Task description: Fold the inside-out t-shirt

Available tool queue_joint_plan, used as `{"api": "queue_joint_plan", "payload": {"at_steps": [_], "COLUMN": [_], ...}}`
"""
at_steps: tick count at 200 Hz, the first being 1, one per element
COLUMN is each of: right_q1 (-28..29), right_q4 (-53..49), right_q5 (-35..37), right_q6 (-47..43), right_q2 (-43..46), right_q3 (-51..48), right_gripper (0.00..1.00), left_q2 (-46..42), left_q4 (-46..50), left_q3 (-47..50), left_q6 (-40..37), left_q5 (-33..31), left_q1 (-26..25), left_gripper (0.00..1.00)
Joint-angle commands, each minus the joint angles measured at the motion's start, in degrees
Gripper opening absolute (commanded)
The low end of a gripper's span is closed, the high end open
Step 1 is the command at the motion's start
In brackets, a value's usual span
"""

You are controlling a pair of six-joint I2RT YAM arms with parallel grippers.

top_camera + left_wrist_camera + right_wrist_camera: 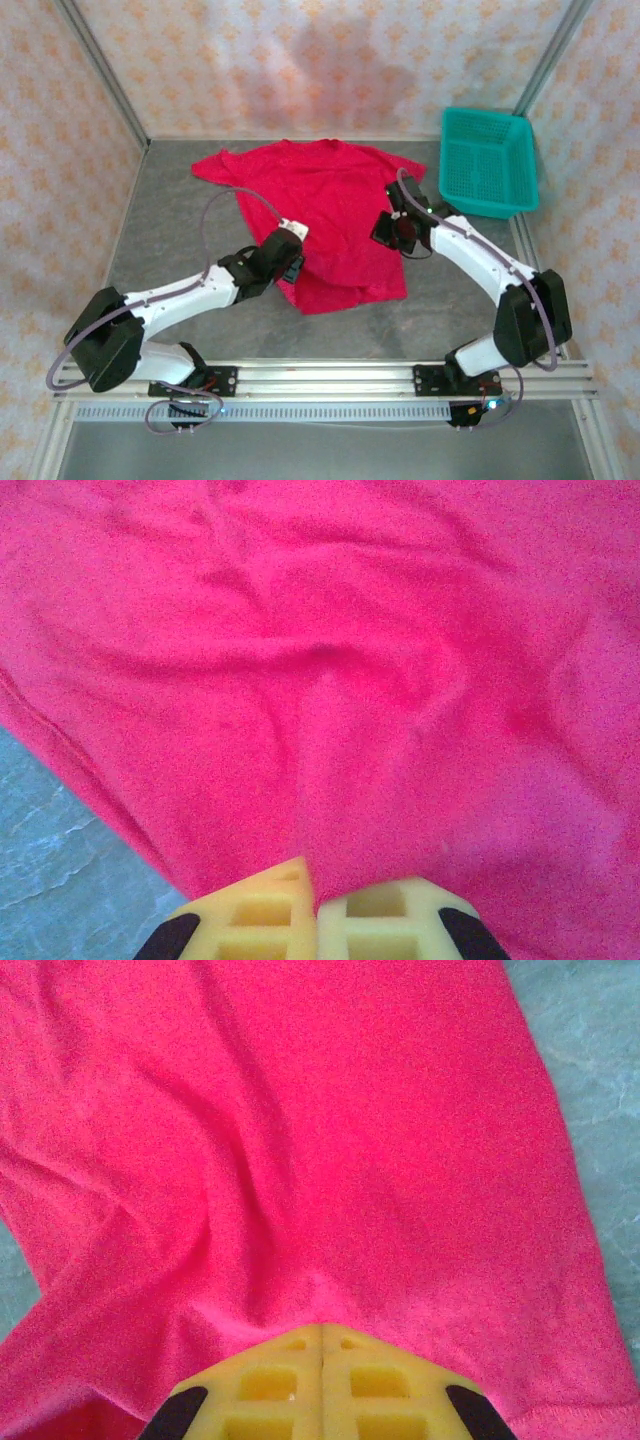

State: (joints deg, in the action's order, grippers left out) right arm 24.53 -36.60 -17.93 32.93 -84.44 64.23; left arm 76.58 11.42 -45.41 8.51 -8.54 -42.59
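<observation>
The inside-out t-shirt (325, 200) lies spread on the grey table, collar end far, hem end near, its lower part bunched between the two arms. My left gripper (291, 262) holds up its near-left edge. In the left wrist view the yellow fingertips (270, 900) of that gripper (315, 875) are shut, with a ridge of red cloth (330, 730) pinched between them. My right gripper (393, 232) is raised at the shirt's right side. In the right wrist view this gripper (322, 1328) is shut too, and the cloth (300, 1160) puckers into its tip.
A teal mesh basket (485, 114) stands at the far right, just beyond the right arm. Bare grey table (170, 230) lies left of the shirt and along the near edge (450, 300). Patterned walls close in the back and both sides.
</observation>
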Motion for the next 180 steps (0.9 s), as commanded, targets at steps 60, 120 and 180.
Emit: {"api": "queue_joint_plan", "payload": {"at_steps": [60,120,180], "right_q1": [-2.1,11.3,25.8], "right_q4": [3.9,24.0,42.6], "right_q5": [-6.4,-6.4,-1.6], "right_q6": [-3.1,9.6,15.0], "right_q2": [-9.3,10.8,13.4], "right_q3": [8.8,-19.8,-31.3], "right_gripper": [0.02,0.06,0.16], "left_q2": [11.8,11.9,12.1], "left_q4": [16.2,17.3,20.1], "left_q3": [-23.7,-25.6,-28.5], "left_q6": [10.3,13.3,14.2], "left_q5": [4.8,7.8,9.2], "left_q1": [0.4,3.2,4.8], "left_gripper": [0.00,0.00,0.00]}}
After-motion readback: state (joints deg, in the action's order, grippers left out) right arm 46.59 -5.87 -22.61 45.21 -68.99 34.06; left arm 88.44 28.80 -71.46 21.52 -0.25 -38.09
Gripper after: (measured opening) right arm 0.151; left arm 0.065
